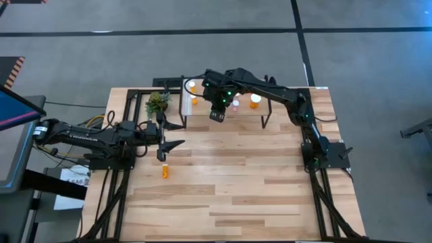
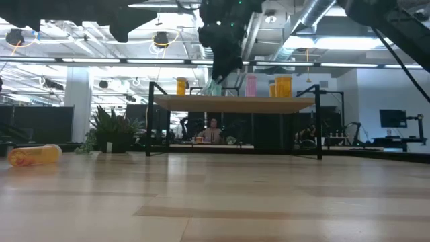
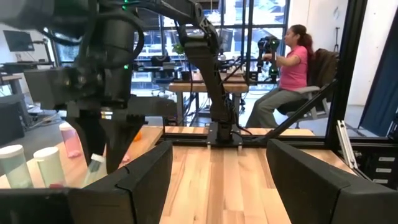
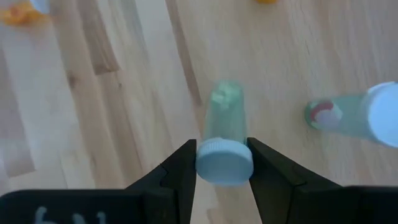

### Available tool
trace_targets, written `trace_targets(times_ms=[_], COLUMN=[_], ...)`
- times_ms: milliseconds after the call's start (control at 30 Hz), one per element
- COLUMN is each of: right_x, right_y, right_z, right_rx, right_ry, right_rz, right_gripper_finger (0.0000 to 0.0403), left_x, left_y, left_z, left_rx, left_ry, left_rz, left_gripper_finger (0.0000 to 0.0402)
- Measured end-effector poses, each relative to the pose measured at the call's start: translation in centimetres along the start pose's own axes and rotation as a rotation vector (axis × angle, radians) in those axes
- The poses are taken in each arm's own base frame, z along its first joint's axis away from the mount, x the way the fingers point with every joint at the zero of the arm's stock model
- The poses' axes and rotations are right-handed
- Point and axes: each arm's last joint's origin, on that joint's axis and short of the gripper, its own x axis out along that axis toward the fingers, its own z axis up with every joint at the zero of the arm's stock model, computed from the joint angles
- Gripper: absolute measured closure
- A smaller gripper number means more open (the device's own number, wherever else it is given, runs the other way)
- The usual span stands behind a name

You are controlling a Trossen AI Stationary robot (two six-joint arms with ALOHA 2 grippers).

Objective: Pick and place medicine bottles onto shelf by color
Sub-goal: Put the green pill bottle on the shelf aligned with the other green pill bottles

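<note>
Right gripper [image 4: 222,163] closed partway on the white cap of a teal bottle [image 4: 222,118], one finger [image 4: 180,171] on each side of the cap, body pointing straight away from the wrist. Seen upper centre in the high view, at the near edge of the shelf [image 1: 202,121]; in the low view, bottle hanging just above the shelf top, slightly tilted, long axis near vertical. Likely mid-placement. A second teal bottle [image 4: 351,115] just beside it at right in the wrist view; pink bottle [image 2: 250,85] and orange bottles [image 2: 283,86] farther along. Left gripper [image 1: 174,144] spread wide, holding nothing, at centre left, near a fallen orange bottle [image 1: 165,171] on the table [image 1: 256,196].
</note>
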Motion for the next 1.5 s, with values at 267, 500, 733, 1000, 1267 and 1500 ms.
trace_targets(times_ms=[267,500,733,1000,1267,1500], right_x=[-0.5,-0.9,-3.3,-5.1,-5.1,-5.2], right_y=[-0.6,-0.2,3.1,9.2,13.8,16.1], right_z=[-0.1,-0.3,-0.7,-1.6,-2.1,-2.5], right_rx=[0.012,0.010,-0.028,-0.121,-0.198,-0.227], right_ry=[-0.003,0.019,-0.008,-0.031,-0.051,-0.064], right_rz=[-0.038,-0.038,0.012,0.075,0.126,0.153], right_gripper_finger=[0.0248,0.0249,0.0249,0.0249,0.0249,0.0249], left_x=[0.0,0.0,0.9,3.8,6.4,7.5], left_y=[0.0,0.0,-0.1,-0.5,-1.5,-2.3], left_z=[0.0,-0.3,-1.5,-2.4,-2.6,-2.5], left_rx=[0.001,-0.002,-0.020,-0.034,-0.034,-0.032], left_ry=[0.003,0.026,0.105,0.125,0.183,0.205], left_rz=[-0.001,0.002,0.031,0.027,0.017,-0.043], left_gripper_finger=[0.0152,0.0152,0.0152,0.0152,0.0152,0.0152])
